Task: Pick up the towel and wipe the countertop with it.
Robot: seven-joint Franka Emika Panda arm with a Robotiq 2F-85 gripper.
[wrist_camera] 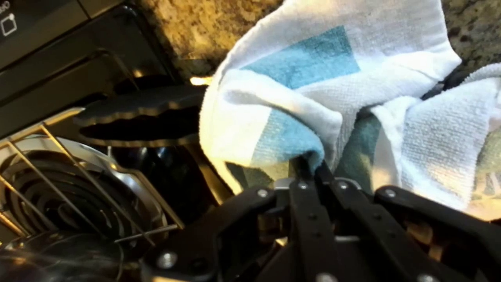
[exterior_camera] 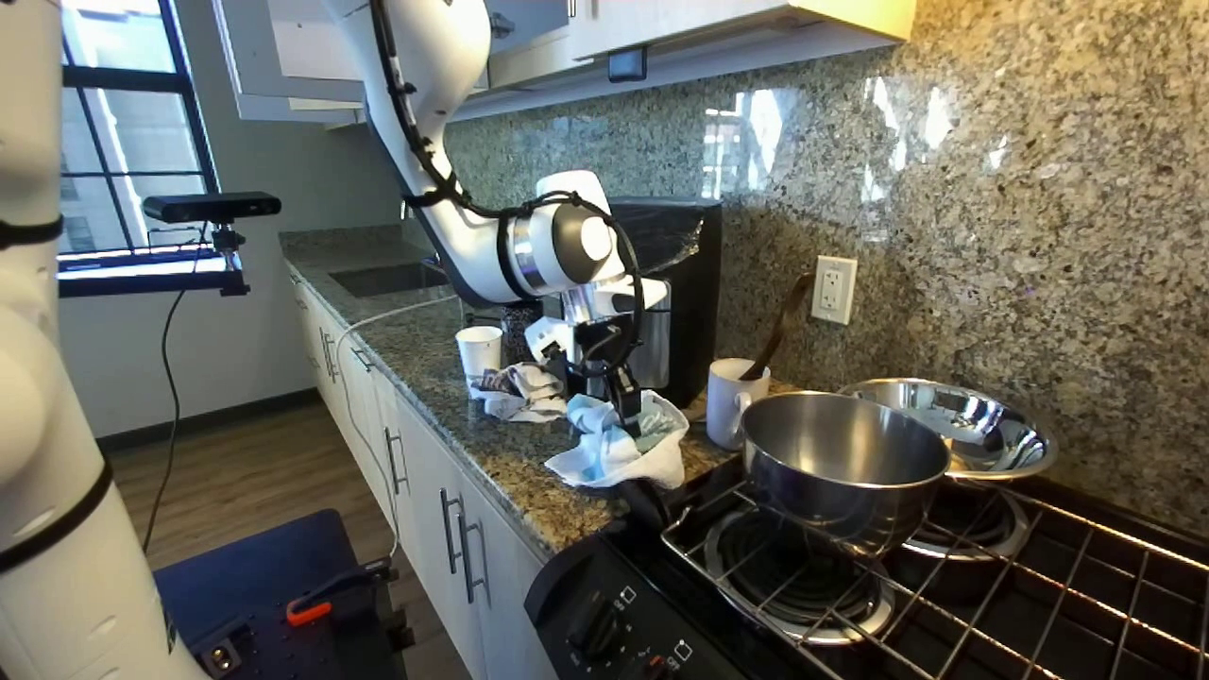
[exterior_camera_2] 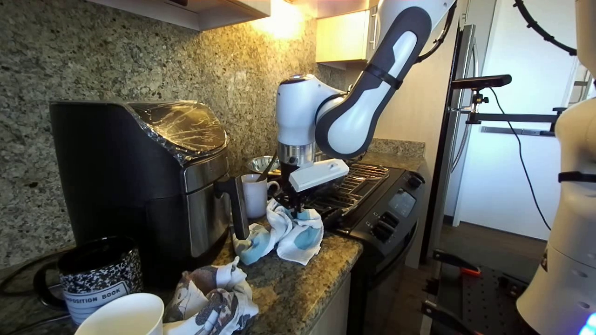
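Note:
A white towel with blue and green patches [exterior_camera: 614, 460] lies bunched on the granite countertop [exterior_camera: 567, 515], close to the stove. It also shows in an exterior view [exterior_camera_2: 305, 239] and in the wrist view [wrist_camera: 313, 62]. My gripper [exterior_camera: 625, 423] points down into the towel, and its fingers [wrist_camera: 315, 168] are close together with a blue-and-white fold pinched between them. The fingertips are hidden in the cloth. The towel's lower parts appear to rest on the countertop. A second crumpled towel, white with brown and grey patches [exterior_camera_2: 219, 298], lies apart from my gripper.
A black air fryer [exterior_camera_2: 139, 186], a white mug with a wooden utensil [exterior_camera_2: 255, 197], a paper cup [exterior_camera: 479, 349] and a speckled mug [exterior_camera_2: 100, 274] stand nearby. A steel bowl [exterior_camera: 841, 472] sits on the stove [exterior_camera_2: 396, 204]. A black scalloped object [wrist_camera: 145, 102] lies beside the towel.

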